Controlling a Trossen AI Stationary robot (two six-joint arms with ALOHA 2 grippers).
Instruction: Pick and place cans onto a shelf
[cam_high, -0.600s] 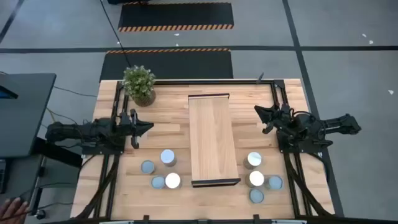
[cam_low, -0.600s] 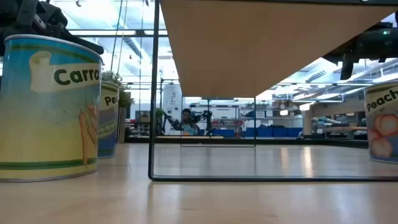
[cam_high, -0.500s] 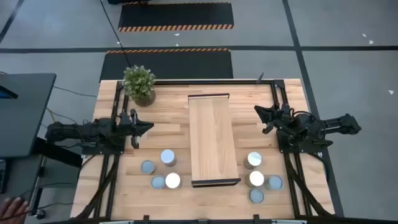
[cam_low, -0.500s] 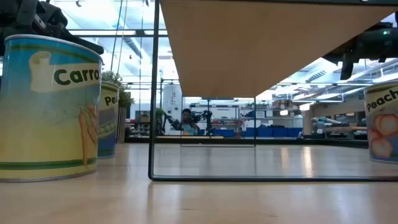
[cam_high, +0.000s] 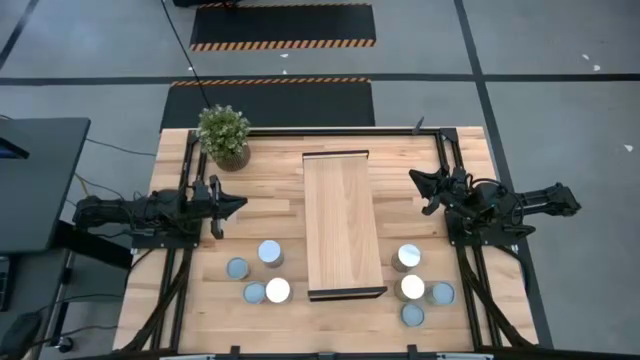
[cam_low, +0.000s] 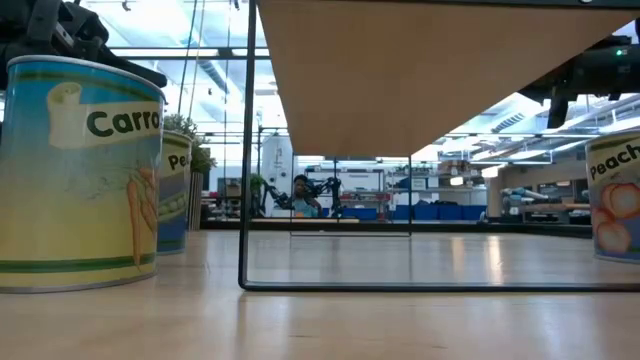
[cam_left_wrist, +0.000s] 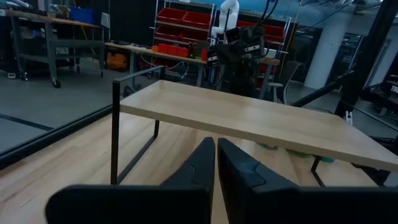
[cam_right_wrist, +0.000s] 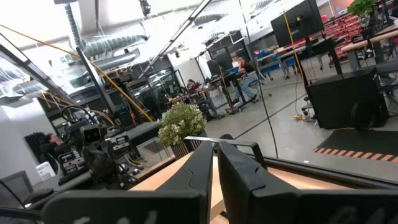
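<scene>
Approach is the step in hand, judged from the layout: no can is held and the shelf (cam_high: 343, 223) carries nothing on its top. The left gripper (cam_high: 236, 204) sits to the left of the shelf at about mid-length, and its wrist view shows the two fingers pressed together with only a thin seam between them. The right gripper (cam_high: 418, 182) sits to the right of the shelf, nearer its far end, its fingers likewise together in its wrist view. To do the step well, each arm should spread its fingers before descending, select the can nearest to it in the cluster on its own side, and come down so that neighbouring cans are not pushed; the clusters are tight, so an outer can is likely the safer first pick. The cans (cam_high: 270, 253) stand upright on the tabletop (cam_high: 270, 180), four left of the shelf's near end and four right of it, all beside the shelf and none under it as far as the high view shows. Their tops read silvery to pale blue-grey, two shining white. In the low view the labels show printed vegetables and fruit. The shelf is a long pale wood board raised on a thin dark frame. A potted plant (cam_high: 223, 134) stands beyond the shelf's far left corner.
</scene>
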